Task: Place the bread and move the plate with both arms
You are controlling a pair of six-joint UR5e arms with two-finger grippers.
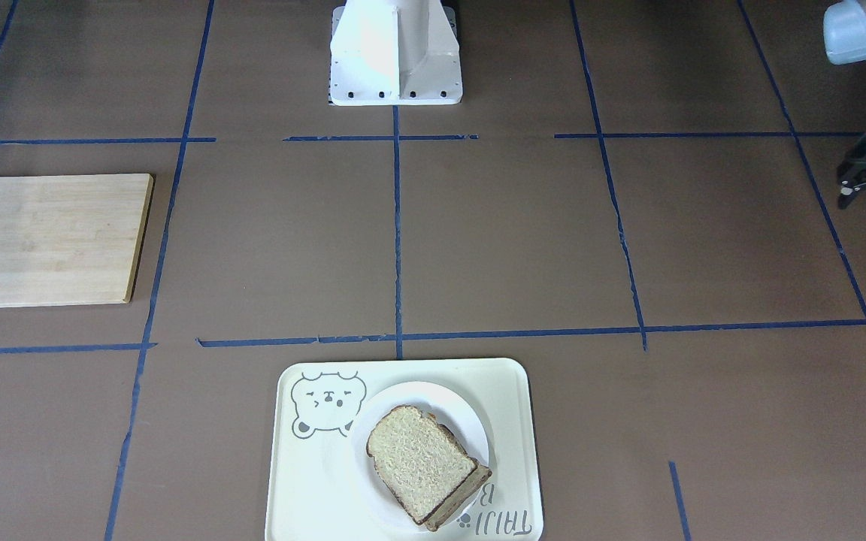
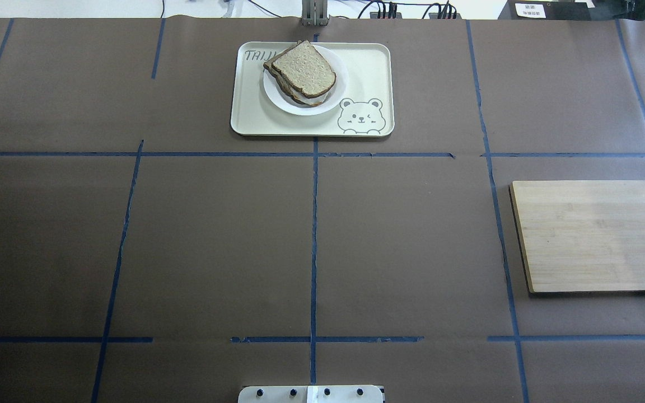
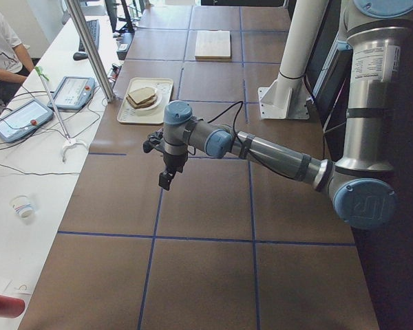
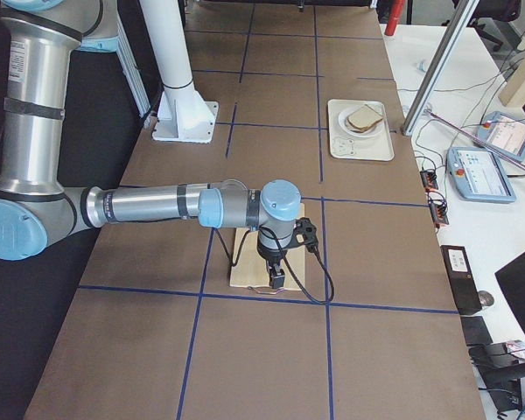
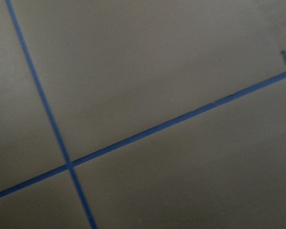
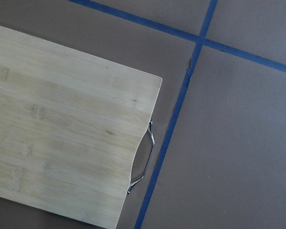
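— Where's the bread (image 2: pixel 304 68)?
— Topping a stack on the white plate (image 2: pixel 331 101), on the bear tray (image 2: pixel 255 120), far bench (image 2: pixel 188 235) edge.
— Grip?
— Both empty, can't tell if open or closed: left fingers (image 3: pixel 165 180) hover over bare bench, right fingers (image 4: pixel 276 278) over the cutting board (image 4: pixel 245 267).

bread (image 2: pixel 304 67) on plate (image 2: pixel 333 98), plate on tray (image 2: pixel 255 117), cutting board (image 2: pixel 591 235) well apart on robot's right

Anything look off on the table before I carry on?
The bread tops a skewed stack: the lower slices fan out beneath it instead of lining up, and their corners reach the rim of the plate. The plate sits flat inside the tray. Nothing looks spilled or damaged.
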